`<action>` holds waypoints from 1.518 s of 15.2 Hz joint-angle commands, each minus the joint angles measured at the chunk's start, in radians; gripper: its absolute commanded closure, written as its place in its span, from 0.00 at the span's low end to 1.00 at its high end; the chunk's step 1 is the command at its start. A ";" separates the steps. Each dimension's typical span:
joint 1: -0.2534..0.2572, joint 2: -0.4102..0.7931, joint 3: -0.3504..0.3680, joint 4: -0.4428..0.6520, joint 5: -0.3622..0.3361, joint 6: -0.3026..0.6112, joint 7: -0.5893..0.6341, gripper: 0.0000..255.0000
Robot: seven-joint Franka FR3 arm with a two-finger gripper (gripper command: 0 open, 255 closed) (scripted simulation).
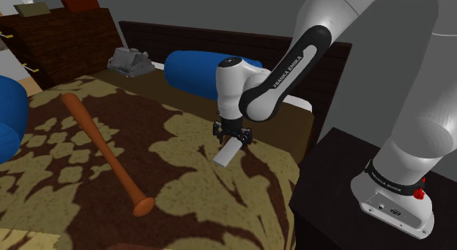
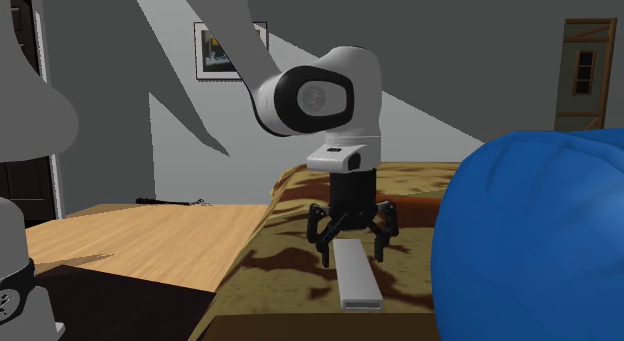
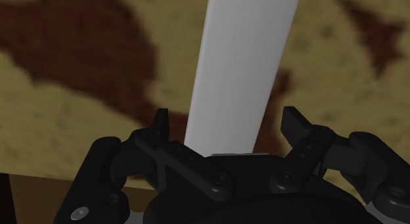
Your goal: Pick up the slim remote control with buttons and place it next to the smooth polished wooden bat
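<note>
Pale grey and plain, the slim flat remote control (image 1: 228, 152) lies on the brown-and-tan patterned bedspread (image 1: 183, 204). The all-black two-finger gripper (image 1: 233, 137) sits directly above one end of it with fingers spread, one on each side (neither touches the remote in the wrist view). The smooth orange-brown wooden bat (image 1: 102, 149) lies well apart, toward the shoulder view's left.

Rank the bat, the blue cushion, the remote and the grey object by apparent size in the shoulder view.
1. bat, longest by far.
2. blue cushion, bulkier but partly behind the arm, so nearly tied with the bat.
3. grey object, farther off.
4. remote, smallest.
</note>
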 commanded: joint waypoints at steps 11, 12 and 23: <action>0.002 0.006 -0.003 0.000 -0.007 0.005 0.005 1.00; 0.003 0.006 -0.003 0.000 -0.007 0.005 0.005 1.00; -0.026 -0.074 0.034 0.008 0.082 -0.064 -0.058 1.00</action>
